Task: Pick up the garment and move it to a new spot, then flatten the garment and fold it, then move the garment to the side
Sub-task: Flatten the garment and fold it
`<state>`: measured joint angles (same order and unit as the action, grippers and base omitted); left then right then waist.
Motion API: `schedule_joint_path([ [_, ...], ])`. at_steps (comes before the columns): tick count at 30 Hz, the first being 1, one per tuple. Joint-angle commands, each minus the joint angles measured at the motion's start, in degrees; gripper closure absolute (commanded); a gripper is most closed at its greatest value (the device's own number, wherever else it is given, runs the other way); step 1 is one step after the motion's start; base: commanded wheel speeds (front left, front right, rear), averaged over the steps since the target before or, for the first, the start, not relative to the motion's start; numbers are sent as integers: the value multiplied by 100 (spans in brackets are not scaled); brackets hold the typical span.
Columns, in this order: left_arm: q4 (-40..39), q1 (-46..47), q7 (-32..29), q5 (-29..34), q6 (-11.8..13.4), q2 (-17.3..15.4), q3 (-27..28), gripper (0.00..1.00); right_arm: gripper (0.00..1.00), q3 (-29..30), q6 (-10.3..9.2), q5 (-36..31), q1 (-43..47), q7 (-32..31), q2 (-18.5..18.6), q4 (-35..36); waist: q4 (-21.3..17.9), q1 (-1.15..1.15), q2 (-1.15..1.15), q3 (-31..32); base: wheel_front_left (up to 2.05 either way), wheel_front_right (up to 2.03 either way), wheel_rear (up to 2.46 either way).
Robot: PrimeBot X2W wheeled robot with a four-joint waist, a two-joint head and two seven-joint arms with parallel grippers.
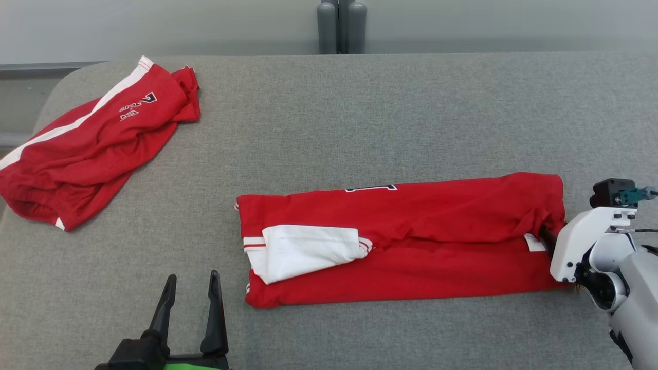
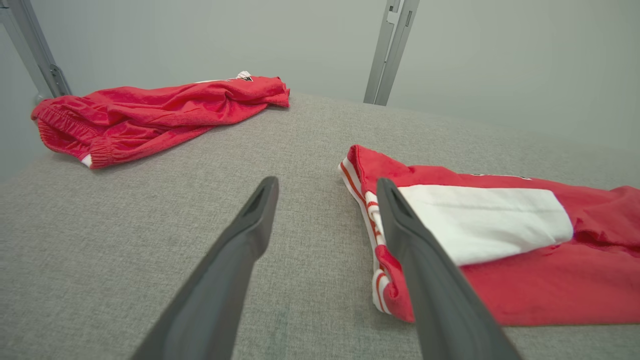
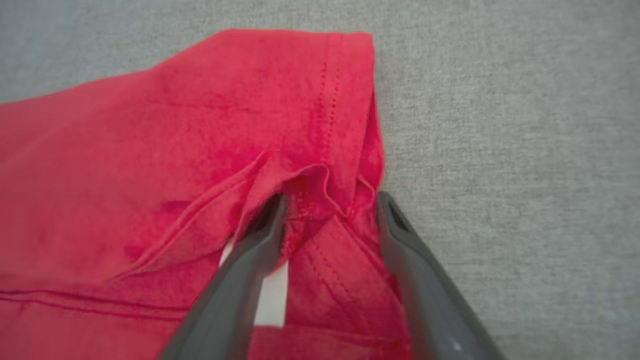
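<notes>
The red garment (image 1: pixel 411 241) lies folded into a long band across the middle and right of the grey table (image 1: pixel 360 113), with a white sleeve (image 1: pixel 303 249) turned over its left end. My right gripper (image 3: pixel 331 200) is open at the band's right end (image 1: pixel 547 234), one finger on each side of a raised fold of red fabric (image 3: pixel 320 180); its fingertips are tucked in the cloth. Low at the left, my left gripper (image 1: pixel 192 277) stands open and holds nothing. Its right finger (image 2: pixel 430 280) is just beside the garment's left edge (image 2: pixel 380 260).
A second red garment with a white side stripe (image 1: pixel 92 144) lies crumpled at the table's far left corner (image 2: pixel 160 110). Two grey posts (image 1: pixel 341 25) stand behind the table's back edge. Bare grey cloth stretches between the two garments.
</notes>
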<state>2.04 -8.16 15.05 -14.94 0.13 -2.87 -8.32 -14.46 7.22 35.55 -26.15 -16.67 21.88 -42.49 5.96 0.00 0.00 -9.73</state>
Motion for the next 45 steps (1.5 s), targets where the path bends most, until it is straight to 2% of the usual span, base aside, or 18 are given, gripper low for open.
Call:
schedule_joint_path([
  [1, -9, 25, 16, -63, 50, -6, -6, 0, 59, -233, 43, 234, 383, -301, -23, 70, -12, 0, 0, 7, 0, 0, 0],
  [2, -10, 13, 16, -84, 62, -6, -19, 0, 69, -290, 40, 365, 425, -372, 66, 210, -17, 0, 0, 2, 0, 0, 0],
  [3, -10, 10, 16, -98, 83, -6, -38, 0, 100, -329, 33, 517, 460, -441, 179, 359, -21, 0, 0, -6, 0, 0, 0],
  [6, 2, 43, 16, -148, 89, -6, -84, 0, 100, -308, 22, 848, 522, -490, 490, 644, -33, 0, 0, -26, 0, 0, 0],
  [12, 71, 138, 16, -124, 34, -6, -104, 0, 100, 65, 18, 1197, 370, -699, 1019, 597, -37, 0, 0, -49, 0, 0, 0],
  [21, 102, 88, 16, -64, -66, -6, 56, 0, 100, 1142, 23, 1473, 521, -1121, 2274, 148, 87, 0, 0, -39, 0, 0, 0],
  [24, 112, 56, 16, -147, -50, -6, 75, 0, 100, 1347, 28, 1610, 639, -1274, 2381, 380, 102, 0, 0, -10, 0, 0, 0],
  [26, 98, 9, 16, -172, -5, -7, 55, 0, 100, 1367, 27, 1714, 789, -1411, 2380, 787, 74, 0, 0, 26, 0, 0, 0],
  [29, 134, -47, 16, -256, 45, -5, -24, 0, 100, 1320, 27, 1876, 951, -1545, 2100, 1604, -50, 0, 0, 73, 0, 0, 0],
  [32, 216, -57, 16, -288, 44, -9, -100, 0, 100, 1121, 27, 1872, 1084, -1719, 1646, 2357, -186, 0, 0, 138, 0, 0, 0],
  [35, 286, 6, 16, -291, 42, -8, -171, 0, 100, 862, 27, 1743, 1069, -1816, 1064, 2766, -291, 0, 0, 156, 0, 0, 0],
  [38, 378, 77, 16, -265, 35, -9, -230, 0, 100, 619, 27, 1437, 866, -1752, 312, 2837, -401, 0, 0, 154, 0, 0, 0],
  [42, 506, 152, 16, -210, 3, -9, -343, 0, 100, 443, 27, 1065, 566, -1574, -580, 2590, -481, 0, 0, 99, 0, 0, 0],
  [45, 575, 176, 16, -166, 0, -10, -396, 0, 100, 393, 27, 849, 363, -1437, -1045, 2402, -487, 0, 0, 82, 0, 0, 0],
])
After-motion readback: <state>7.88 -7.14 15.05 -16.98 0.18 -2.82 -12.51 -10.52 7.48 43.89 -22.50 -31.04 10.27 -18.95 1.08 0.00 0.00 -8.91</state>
